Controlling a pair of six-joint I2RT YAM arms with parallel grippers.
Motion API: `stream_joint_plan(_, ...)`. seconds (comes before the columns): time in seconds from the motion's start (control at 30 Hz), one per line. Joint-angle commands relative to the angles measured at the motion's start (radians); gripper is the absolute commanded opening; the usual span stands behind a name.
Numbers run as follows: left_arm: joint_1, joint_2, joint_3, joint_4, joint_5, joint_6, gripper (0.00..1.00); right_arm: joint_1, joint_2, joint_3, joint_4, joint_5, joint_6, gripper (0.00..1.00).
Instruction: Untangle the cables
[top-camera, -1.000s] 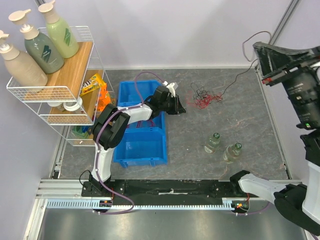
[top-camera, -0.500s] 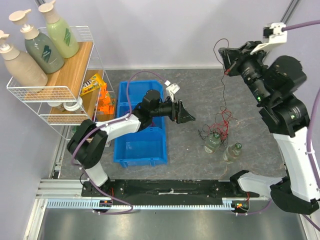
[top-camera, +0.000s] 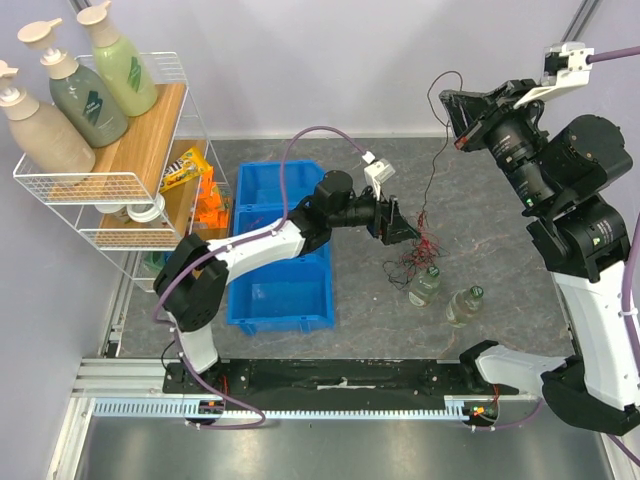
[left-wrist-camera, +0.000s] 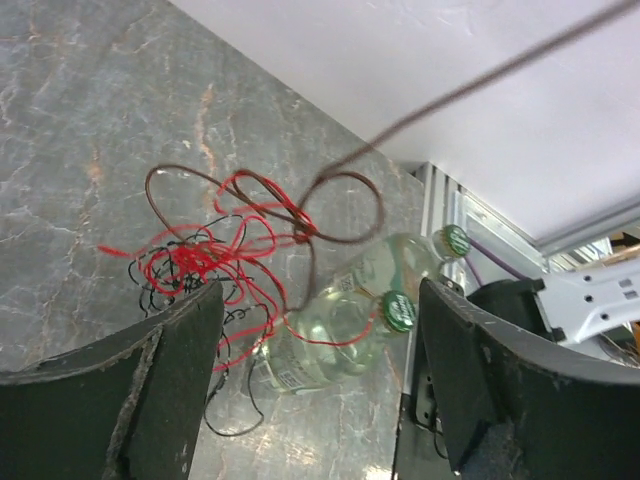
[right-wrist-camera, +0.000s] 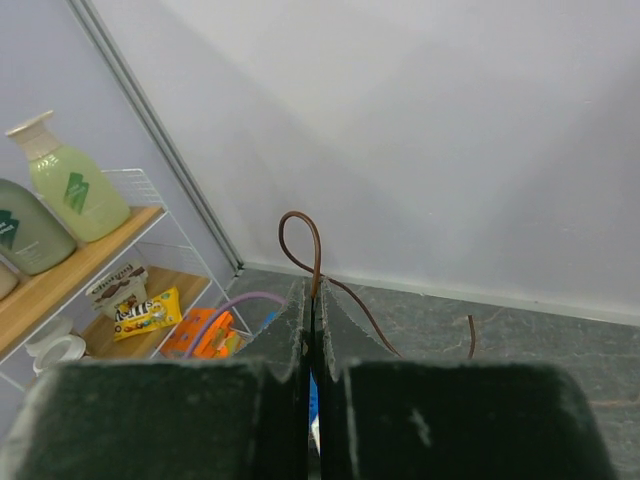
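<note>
Overhead, the right pincer (right-wrist-camera: 312, 298) is clenched on one dark strand (right-wrist-camera: 316, 240) that runs down to the rest of the cables (top-camera: 413, 256), a red-and-black snarl on the tabletop (top-camera: 480, 230). The left pincer (left-wrist-camera: 320, 300) hangs released, jaws wide apart, just above that snarl. A few loops seem to lie over the nearer of two bottles (left-wrist-camera: 335, 325), though this is hard to confirm.
</note>
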Motion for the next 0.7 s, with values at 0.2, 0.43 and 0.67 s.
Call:
stream_joint_plan(0.2,-0.034,0.138,0.183,0.004,-0.160,-0.007,0.69,-0.004,-0.014,0.008,0.067,-0.071,0.069,0.00)
stream_joint_plan(0.43,0.045,0.275,0.258,-0.163,-0.278,-0.077,0.21,-0.003,-0.034,0.051,0.052,-0.087,0.066,0.00)
stream_joint_plan(0.67,0.148,0.286,0.071,-0.152,-0.286,-0.068,0.02,-0.001,-0.065,0.160,0.020,-0.005,-0.005,0.00)
